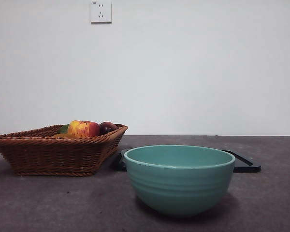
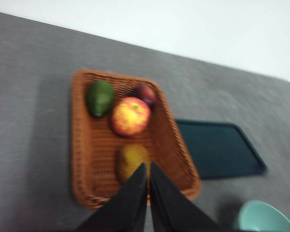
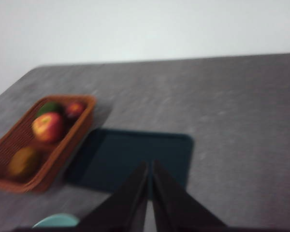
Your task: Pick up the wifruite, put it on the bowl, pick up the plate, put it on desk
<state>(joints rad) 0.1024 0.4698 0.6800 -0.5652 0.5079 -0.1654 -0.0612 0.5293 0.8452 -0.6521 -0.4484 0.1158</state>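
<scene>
A brown-yellow oval fruit (image 2: pixel 132 162) lies in the wicker basket (image 2: pixel 82 159), just past the tips of my left gripper (image 2: pixel 148 166), which is shut and empty high up and short of the basket. The fruit also shows in the right wrist view (image 3: pixel 23 162). The teal bowl (image 1: pixel 179 181) stands empty at the front of the desk (image 1: pixel 38 203). A flat black tray (image 1: pixel 244 164) lies behind the bowl. My right gripper (image 3: pixel 150 164) is shut and empty, high up and short of the tray (image 3: pixel 135 157). Neither arm shows in the front view.
The basket (image 1: pixel 48 154) at the left also holds a red-yellow apple (image 1: pixel 83 128), a dark plum (image 1: pixel 107 127) and a green avocado (image 2: pixel 99 98). A white wall with a socket (image 1: pixel 100 11) stands behind the desk.
</scene>
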